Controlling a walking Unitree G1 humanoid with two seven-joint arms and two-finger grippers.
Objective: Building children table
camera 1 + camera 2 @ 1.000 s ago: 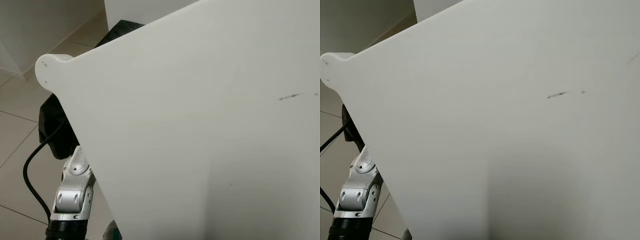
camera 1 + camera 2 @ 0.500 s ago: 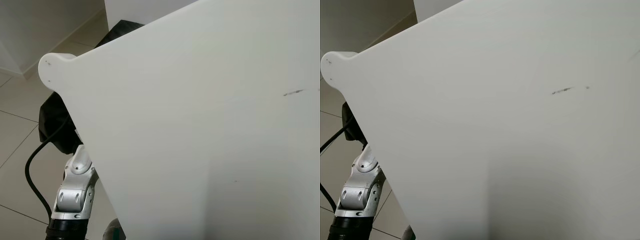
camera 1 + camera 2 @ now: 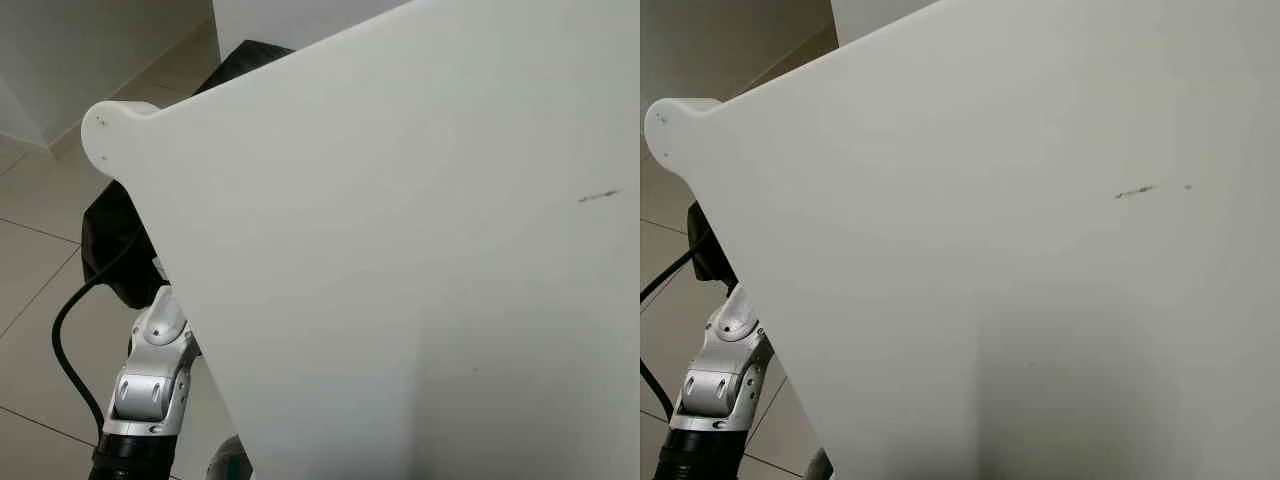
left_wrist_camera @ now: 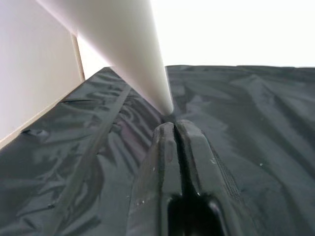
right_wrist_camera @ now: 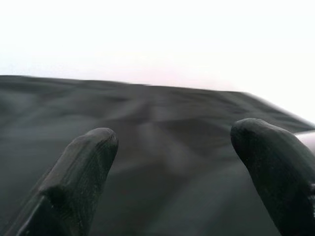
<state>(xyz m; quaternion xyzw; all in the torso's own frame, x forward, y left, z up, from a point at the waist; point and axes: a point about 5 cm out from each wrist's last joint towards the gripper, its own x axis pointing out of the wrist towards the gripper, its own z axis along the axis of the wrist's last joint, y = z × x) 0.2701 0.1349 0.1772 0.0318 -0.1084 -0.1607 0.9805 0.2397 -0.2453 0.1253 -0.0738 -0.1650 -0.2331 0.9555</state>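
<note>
While the large white flat tabletop panel [image 3: 400, 250] is tilted close before the head camera, its rounded corner tab with small screw holes [image 3: 105, 130] is seen raised at the robot's left, above a black fabric-covered object [image 3: 115, 250] on the tiled floor [image 3: 30, 290]. The left end effector [image 4: 173, 129] is seen pressed shut with nothing between its fingers, its tips just beside the end of a white tapered leg [image 4: 133, 54] over black fabric. The right end effector [image 5: 174, 142] is held open over dark fabric. How the panel is supported cannot be told. A slip is judged possible, since no fingers appear clamped on the smooth panel.
</note>
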